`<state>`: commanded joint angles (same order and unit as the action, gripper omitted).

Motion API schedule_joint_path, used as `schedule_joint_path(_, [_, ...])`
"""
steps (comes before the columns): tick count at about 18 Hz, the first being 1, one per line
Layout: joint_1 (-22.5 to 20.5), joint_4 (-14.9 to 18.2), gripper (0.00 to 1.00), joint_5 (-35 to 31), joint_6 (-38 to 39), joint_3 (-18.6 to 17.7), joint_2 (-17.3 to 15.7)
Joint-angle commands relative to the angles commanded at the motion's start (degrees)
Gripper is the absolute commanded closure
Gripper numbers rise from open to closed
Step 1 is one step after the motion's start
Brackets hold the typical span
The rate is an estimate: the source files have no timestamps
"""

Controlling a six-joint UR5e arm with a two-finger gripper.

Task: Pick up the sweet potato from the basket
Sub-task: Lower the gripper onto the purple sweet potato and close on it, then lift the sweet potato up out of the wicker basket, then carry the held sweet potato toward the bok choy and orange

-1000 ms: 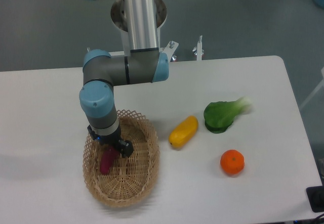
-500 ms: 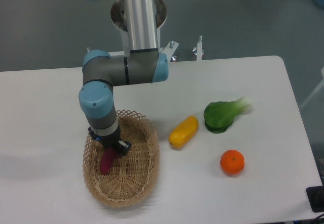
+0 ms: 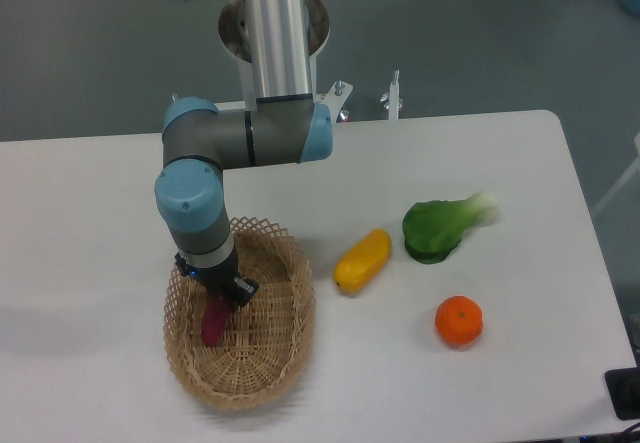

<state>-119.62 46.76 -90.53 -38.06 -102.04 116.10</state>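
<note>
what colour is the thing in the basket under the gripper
Magenta-purple: the sweet potato in the basket, clearest in the fixed camera view.

Oval tan wicker basket (image 3: 285, 348): woven cane or similar fibre, matt, rough, with an open lattice rim. Small magenta-purple sweet potato (image 3: 213, 322) inside it: smooth skin, dull sheen. White table top (image 3: 90, 223): smooth, matt, probably laminate. Robot arm (image 3: 245, 138): grey brushed-metal tubes, semi-gloss, with light-blue plastic joint caps. Black gripper (image 3: 222, 297): appears to be matt plastic or metal; view too small to decide. Yellow oblong vegetable (image 3: 362, 260), right of the basket: smooth, slightly glossy. Green leafy vegetable (image 3: 440, 226), farther right: matt, crinkled. Round orange fruit (image 3: 459, 321), near right: finely dimpled, soft sheen.
</note>
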Motion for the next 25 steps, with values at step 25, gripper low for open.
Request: schedule_joint_path(25, [-24.3,1.4,0.66,2.4,-25.2,3.3,-12.0])
